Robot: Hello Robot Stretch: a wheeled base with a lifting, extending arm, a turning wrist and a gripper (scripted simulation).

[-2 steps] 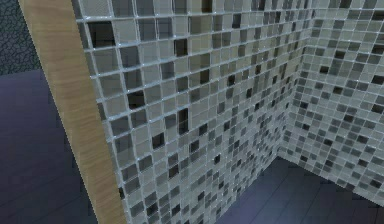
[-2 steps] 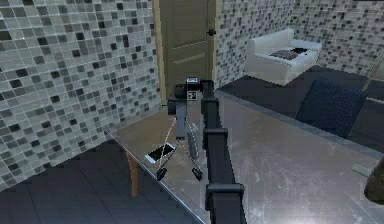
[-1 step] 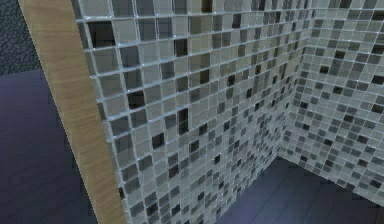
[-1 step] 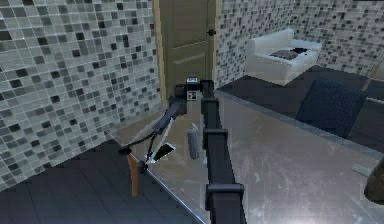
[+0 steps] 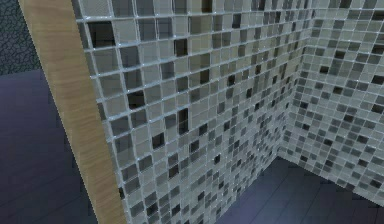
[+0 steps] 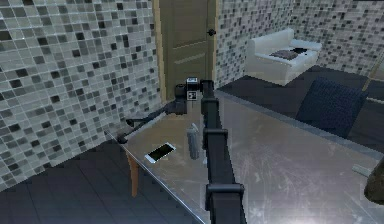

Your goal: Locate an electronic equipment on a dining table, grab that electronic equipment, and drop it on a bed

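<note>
— Dark claw (image 6: 135, 130) sits at the table's (image 6: 290, 170) left corner. It grips nothing.
— And the phone (image 6: 160, 152)?
— Flat on the table, just on the near side of the fingers. I'd line up squarely and avoid the grey canister (image 6: 193, 140) to its right. The sofa (image 6: 283, 58) lies far right.

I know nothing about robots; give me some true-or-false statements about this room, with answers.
A small flat pale slab lies on the table. True.
The grey cylinder near it lies on its side. False: it stands upright.
The walls are red brick. False: they are mosaic tile.
A white sofa stands beyond the table. True.
</note>
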